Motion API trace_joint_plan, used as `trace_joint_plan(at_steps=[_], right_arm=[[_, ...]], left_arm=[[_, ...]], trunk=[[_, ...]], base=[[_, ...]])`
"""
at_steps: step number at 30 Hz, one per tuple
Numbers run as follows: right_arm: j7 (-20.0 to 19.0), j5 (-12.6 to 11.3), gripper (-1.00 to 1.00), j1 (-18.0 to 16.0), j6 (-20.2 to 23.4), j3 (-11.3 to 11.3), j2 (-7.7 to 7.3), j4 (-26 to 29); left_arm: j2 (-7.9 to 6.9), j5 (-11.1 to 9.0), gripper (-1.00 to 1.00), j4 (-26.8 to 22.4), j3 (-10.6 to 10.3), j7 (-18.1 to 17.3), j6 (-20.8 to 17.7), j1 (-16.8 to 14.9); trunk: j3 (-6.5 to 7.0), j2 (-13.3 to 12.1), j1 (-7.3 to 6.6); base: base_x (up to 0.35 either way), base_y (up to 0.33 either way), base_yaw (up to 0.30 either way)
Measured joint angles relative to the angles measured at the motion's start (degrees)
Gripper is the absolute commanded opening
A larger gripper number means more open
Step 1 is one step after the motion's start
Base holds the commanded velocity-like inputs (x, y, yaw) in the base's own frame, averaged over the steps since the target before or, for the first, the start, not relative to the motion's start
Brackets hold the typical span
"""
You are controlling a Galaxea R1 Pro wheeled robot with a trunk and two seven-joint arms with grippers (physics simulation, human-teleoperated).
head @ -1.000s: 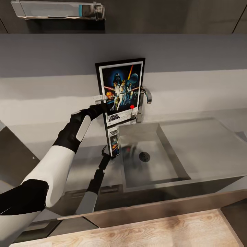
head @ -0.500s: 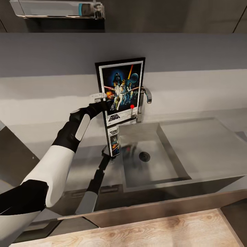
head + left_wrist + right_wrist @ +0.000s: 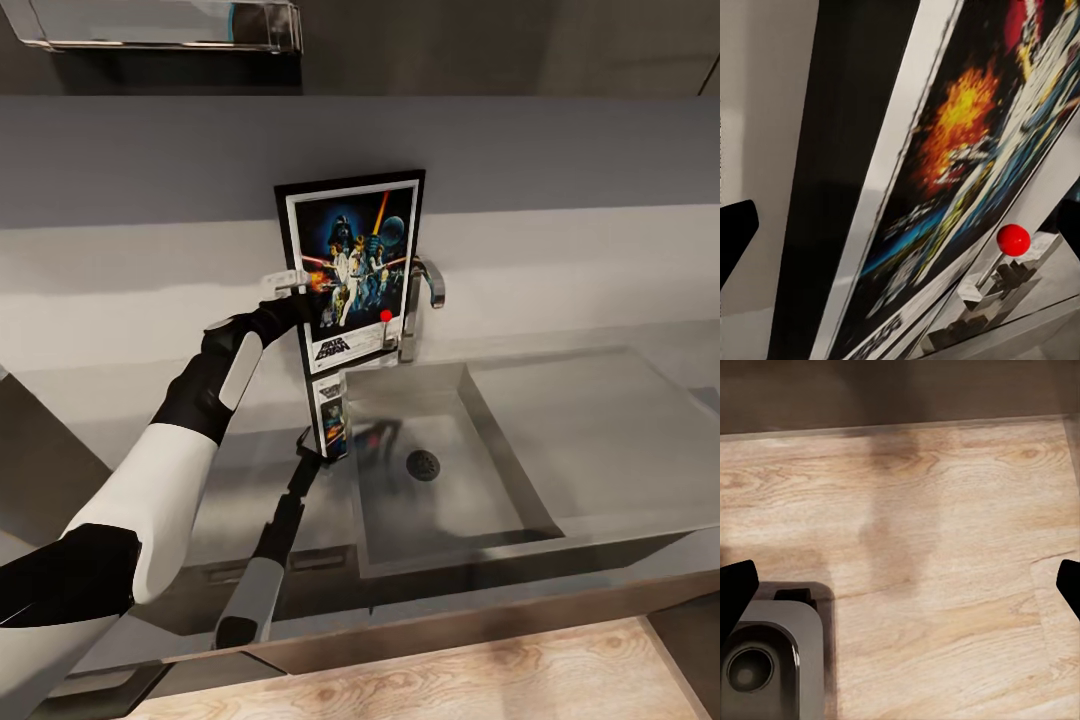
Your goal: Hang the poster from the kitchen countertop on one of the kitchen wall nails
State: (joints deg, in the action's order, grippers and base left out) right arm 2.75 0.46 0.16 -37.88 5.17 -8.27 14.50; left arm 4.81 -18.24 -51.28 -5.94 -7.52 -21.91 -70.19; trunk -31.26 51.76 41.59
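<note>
The poster point(image 3: 352, 268) stands upright at the back of the kitchen countertop point(image 3: 610, 420), against the wall just left of the tap. Its black frame, white border and dark blue art are plain to see, and its lower part mirrors in the glossy counter. My left gripper point(image 3: 298, 305) is at the poster's left edge, about halfway up. In the left wrist view the poster point(image 3: 945, 172) lies very close between the dark fingertips point(image 3: 735, 240), which stand far apart, so my left gripper point(image 3: 900, 232) is open. My right gripper point(image 3: 900, 585) is open over wooden floor, holding nothing.
A chrome tap point(image 3: 420, 300) with a red-knobbed lever point(image 3: 386, 316) stands right beside the poster. The inset sink point(image 3: 480, 520) lies in front of it. A small pale part of my left gripper sticks out by the wall. A shelf point(image 3: 160, 25) hangs overhead.
My left hand has edged slightly up and left along the poster's left edge. The head view has shifted a little. The poster stands where it was.
</note>
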Motion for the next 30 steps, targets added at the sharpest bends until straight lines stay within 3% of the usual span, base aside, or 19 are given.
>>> trace_joint_plan(at_steps=[30], right_arm=[[0.0, 0.0, 1.00, 0.0, 0.0, 0.0, 0.00, 0.0]], left_arm=[[-0.05, 0.0, 1.00, 0.2, 0.2, -0.1, -0.2, 0.0]], trunk=[[0.00, 0.0, 0.00]], base=[[0.001, 0.000, 0.000]])
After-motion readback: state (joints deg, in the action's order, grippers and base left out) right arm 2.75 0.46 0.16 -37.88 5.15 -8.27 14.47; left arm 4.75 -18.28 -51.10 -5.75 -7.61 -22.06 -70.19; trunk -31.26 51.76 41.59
